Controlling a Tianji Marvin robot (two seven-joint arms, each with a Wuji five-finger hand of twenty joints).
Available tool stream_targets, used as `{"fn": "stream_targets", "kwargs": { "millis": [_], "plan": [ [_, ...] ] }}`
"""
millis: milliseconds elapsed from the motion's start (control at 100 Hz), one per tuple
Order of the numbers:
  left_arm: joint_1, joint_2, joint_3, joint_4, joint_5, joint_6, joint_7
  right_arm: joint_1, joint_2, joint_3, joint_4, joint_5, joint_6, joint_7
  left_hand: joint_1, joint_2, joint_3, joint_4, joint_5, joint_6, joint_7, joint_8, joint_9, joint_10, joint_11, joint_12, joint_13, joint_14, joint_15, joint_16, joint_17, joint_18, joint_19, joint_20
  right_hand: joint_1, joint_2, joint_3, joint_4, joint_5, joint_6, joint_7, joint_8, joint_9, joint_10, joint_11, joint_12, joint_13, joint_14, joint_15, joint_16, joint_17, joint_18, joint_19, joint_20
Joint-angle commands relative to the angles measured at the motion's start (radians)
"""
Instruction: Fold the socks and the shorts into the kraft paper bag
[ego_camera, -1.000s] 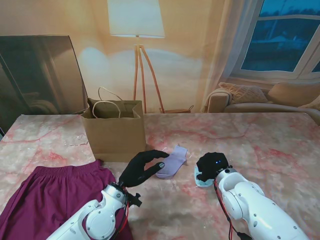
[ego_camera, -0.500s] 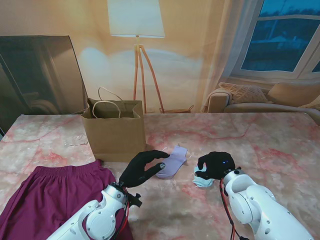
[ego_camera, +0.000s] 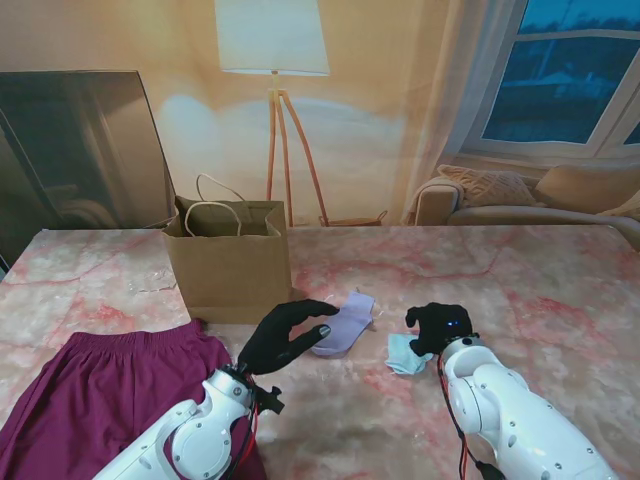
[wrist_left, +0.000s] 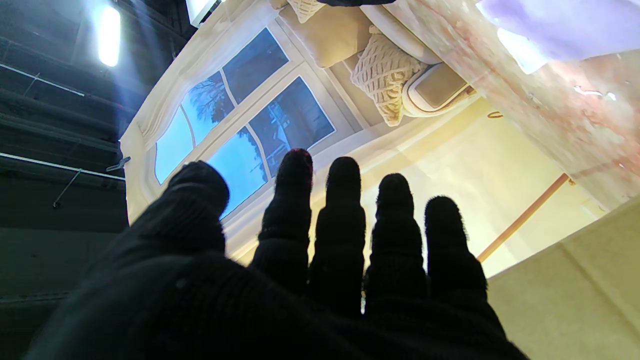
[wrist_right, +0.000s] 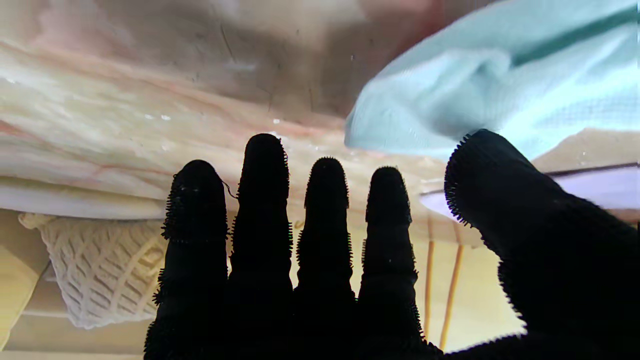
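Note:
A lavender sock (ego_camera: 345, 322) lies flat in front of the kraft paper bag (ego_camera: 228, 265), which stands upright and open at the top. My left hand (ego_camera: 283, 335) hovers open just left of that sock, fingers spread. A light blue sock (ego_camera: 403, 353) lies crumpled on the table. My right hand (ego_camera: 440, 327) sits just to its right, open, fingers straight in the right wrist view (wrist_right: 280, 235), where the blue sock (wrist_right: 500, 95) shows beside the thumb. Maroon shorts (ego_camera: 95, 395) lie spread at the near left. The lavender sock (wrist_left: 565, 25) appears in the left wrist view.
Marble-patterned table (ego_camera: 540, 280) stretches to the right. Behind it stand a floor lamp (ego_camera: 275, 120), a dark panel (ego_camera: 80, 150) at the far left and a sofa with cushions (ego_camera: 520, 195) under the window.
My right hand has slid to the right off the light blue sock, which now lies uncovered. The left hand and the lavender sock have not moved.

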Motion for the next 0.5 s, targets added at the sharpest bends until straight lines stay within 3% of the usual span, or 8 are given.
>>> {"fn": "stream_targets", "kwargs": {
  "millis": [0, 110, 260, 290, 320, 360, 430, 490],
  "plan": [
    [0.004, 0.001, -0.002, -0.007, -0.004, 0.003, -0.003, -0.005, -0.004, -0.016, 0.008, -0.007, 0.012, 0.017, 0.002, 0.01, 0.012, 0.034, 0.026, -0.013, 0.011, 0.013, -0.017, 0.022, -0.002, 0.008, 0.0, -0.004, 0.01, 0.003, -0.006, -0.006, -0.007, 0.003, 0.017, -0.05, 0.048, 0.016, -0.043, 0.024, -0.012, -0.02, -0.024, 0.005, 0.043, 0.003, -0.011, -0.023, 0.061, 0.052, 0.012, -0.019, 0.058, 0.05],
    [0.004, 0.002, -0.003, -0.008, -0.005, 0.006, -0.006, 0.001, -0.003, -0.037, 0.02, -0.003, 0.035, 0.026, 0.002, 0.011, 0.012, 0.034, 0.025, -0.014, 0.011, 0.013, -0.017, 0.022, -0.002, 0.008, -0.001, -0.004, 0.01, 0.003, -0.007, -0.006, -0.008, 0.003, 0.024, -0.095, 0.067, 0.011, -0.081, 0.056, -0.014, -0.049, -0.023, -0.018, 0.173, 0.111, -0.019, -0.035, 0.177, 0.156, 0.014, -0.034, 0.069, 0.066],
    [0.006, 0.002, -0.005, -0.009, -0.005, 0.007, -0.006, 0.0, -0.008, -0.051, 0.032, 0.015, 0.053, 0.012, 0.002, 0.011, 0.012, 0.034, 0.028, -0.013, 0.012, 0.013, -0.016, 0.02, -0.001, 0.008, 0.001, -0.006, 0.01, 0.003, -0.007, -0.005, -0.009, 0.002, 0.058, -0.204, 0.11, -0.009, -0.005, 0.066, 0.035, -0.053, 0.05, -0.089, 0.452, 0.436, 0.025, -0.052, 0.42, 0.329, 0.053, -0.011, 0.119, 0.072],
    [0.006, 0.002, -0.005, -0.009, -0.005, 0.008, -0.006, 0.0, -0.01, -0.052, 0.036, 0.021, 0.055, 0.0, 0.002, 0.011, 0.013, 0.034, 0.029, -0.013, 0.012, 0.013, -0.016, 0.02, -0.001, 0.008, 0.002, -0.006, 0.01, 0.003, -0.006, -0.005, -0.009, 0.002, 0.08, -0.244, 0.112, -0.089, 0.055, 0.037, 0.071, -0.022, 0.096, -0.102, 0.486, 0.521, 0.056, -0.057, 0.459, 0.348, 0.078, -0.001, 0.15, 0.075],
    [0.006, 0.002, -0.005, -0.009, -0.005, 0.008, -0.006, -0.001, -0.013, -0.051, 0.042, 0.03, 0.054, -0.015, 0.002, 0.011, 0.013, 0.034, 0.028, -0.013, 0.012, 0.013, -0.015, 0.019, -0.001, 0.008, 0.002, -0.008, 0.01, 0.003, -0.006, -0.005, -0.009, 0.003, 0.1, -0.276, 0.112, -0.14, 0.132, -0.017, 0.123, 0.031, 0.147, -0.114, 0.515, 0.576, 0.086, -0.06, 0.493, 0.358, 0.099, 0.008, 0.179, 0.077],
    [0.005, 0.002, -0.005, -0.009, -0.005, 0.009, -0.006, -0.002, -0.016, -0.049, 0.048, 0.043, 0.051, -0.034, 0.001, 0.011, 0.013, 0.034, 0.028, -0.012, 0.012, 0.013, -0.016, 0.018, -0.001, 0.008, 0.001, -0.008, 0.01, 0.003, -0.007, -0.005, -0.009, 0.002, 0.114, -0.298, 0.112, -0.159, 0.218, -0.104, 0.196, 0.094, 0.196, -0.126, 0.55, 0.621, 0.111, -0.06, 0.523, 0.366, 0.116, 0.018, 0.207, 0.081],
    [0.004, 0.002, -0.004, -0.009, -0.007, 0.011, -0.008, -0.005, -0.022, -0.045, 0.059, 0.056, 0.042, -0.072, 0.0, 0.01, 0.013, 0.034, 0.028, -0.013, 0.012, 0.013, -0.016, 0.019, -0.001, 0.008, 0.001, -0.007, 0.009, 0.002, -0.007, -0.005, -0.009, 0.002, 0.152, -0.333, 0.088, -0.217, 0.283, -0.286, 0.395, 0.137, 0.248, -0.134, 0.573, 0.66, 0.133, -0.057, 0.559, 0.369, 0.131, 0.026, 0.249, 0.085],
    [0.002, 0.002, -0.003, -0.008, -0.01, 0.013, -0.012, -0.012, -0.024, -0.036, 0.059, 0.055, 0.032, -0.096, -0.001, 0.009, 0.013, 0.034, 0.024, -0.012, 0.01, 0.012, -0.018, 0.022, -0.002, 0.008, -0.002, -0.005, 0.008, 0.002, -0.007, -0.004, -0.01, 0.002, 0.158, -0.314, 0.083, -0.217, 0.322, -0.344, 0.429, 0.178, 0.24, -0.127, 0.539, 0.649, 0.114, -0.045, 0.532, 0.354, 0.115, 0.023, 0.245, 0.08]
  ]
}}
